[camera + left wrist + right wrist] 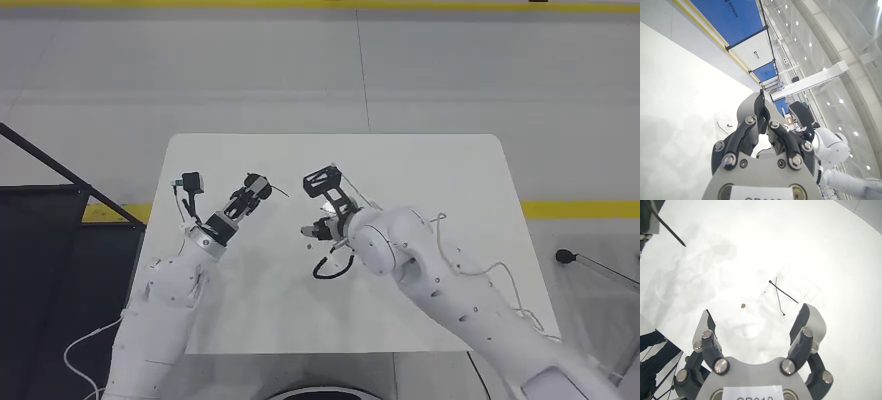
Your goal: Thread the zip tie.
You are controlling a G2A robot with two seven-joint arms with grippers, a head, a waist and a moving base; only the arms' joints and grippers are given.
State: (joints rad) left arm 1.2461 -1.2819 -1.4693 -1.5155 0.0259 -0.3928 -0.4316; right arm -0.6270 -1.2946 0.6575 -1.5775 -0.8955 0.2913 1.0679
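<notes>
A: Up close, the right tool (756, 315) gapes empty; the left tool (256, 189) clamps the zip tie (670, 231), tail jutting out above the tabletop (810, 237).
B: Light, springy, slick, I'd guess; pinch that tail close to its tip.

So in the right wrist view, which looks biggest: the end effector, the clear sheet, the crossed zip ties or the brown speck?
Largest to smallest:
1. end effector, though nearness to the camera inflates it
2. clear sheet
3. crossed zip ties, one thicker than the other
4. brown speck
</notes>
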